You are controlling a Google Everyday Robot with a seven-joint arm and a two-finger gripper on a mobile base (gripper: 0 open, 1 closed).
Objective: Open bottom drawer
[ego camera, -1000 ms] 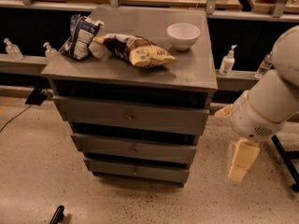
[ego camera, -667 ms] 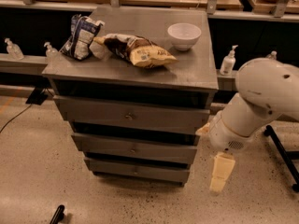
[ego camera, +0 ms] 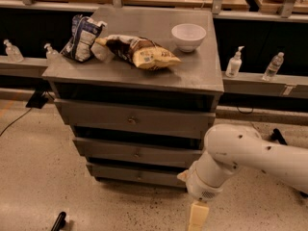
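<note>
The grey cabinet (ego camera: pixel 134 71) has three stepped drawers. The bottom drawer (ego camera: pixel 120 171) is the narrowest and lowest. Its front sits back under the middle drawer (ego camera: pixel 115 150), and its small round knob (ego camera: pixel 139 176) shows at the centre. My white arm (ego camera: pixel 231 160) reaches in from the right, low over the floor. My gripper (ego camera: pixel 198 216) hangs at its end, a cream-coloured part pointing down at the picture's lower edge. It is to the right of the bottom drawer's right end and slightly in front of it, not touching the knob.
On the cabinet top lie a white bowl (ego camera: pixel 188 35) and snack bags (ego camera: pixel 142 53). Small bottles (ego camera: pixel 234 62) stand on a ledge behind. A dark object (ego camera: pixel 58 221) lies on the speckled floor at the lower left.
My arm has swung left and down, from beside the cabinet's right side to just off the bottom drawer's right end. The drawers have not moved.
</note>
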